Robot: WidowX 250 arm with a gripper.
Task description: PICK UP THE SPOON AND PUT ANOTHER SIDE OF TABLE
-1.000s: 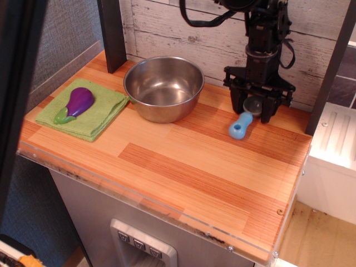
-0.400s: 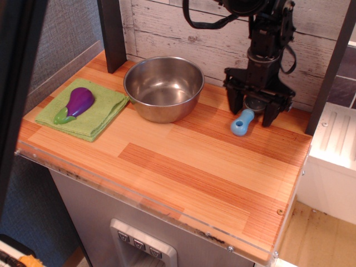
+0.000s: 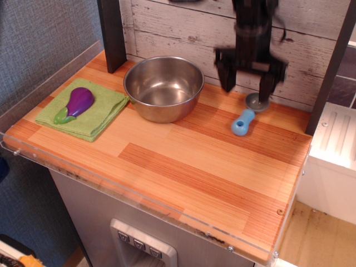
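The spoon (image 3: 245, 117) lies flat on the table (image 3: 183, 167) at the back right, its grey bowl toward the wall and its light-blue handle pointing at the front. My gripper (image 3: 247, 83) hangs above and just behind it, a little to the left of the grey bowl. Its two black fingers (image 3: 227, 74) are spread wide apart with nothing between them. The gripper is blurred by motion. It does not touch the spoon.
A big steel bowl (image 3: 163, 87) stands at the back middle, left of the gripper. A green cloth (image 3: 83, 114) with a purple toy eggplant (image 3: 77, 104) lies at the left. A clear acrylic rim (image 3: 139, 200) runs along the front edge. A dark post (image 3: 111, 33) stands at the back left.
The gripper let go of the spoon and rose up and slightly left. The spoon now lies free on the table, shifted a little toward the back.
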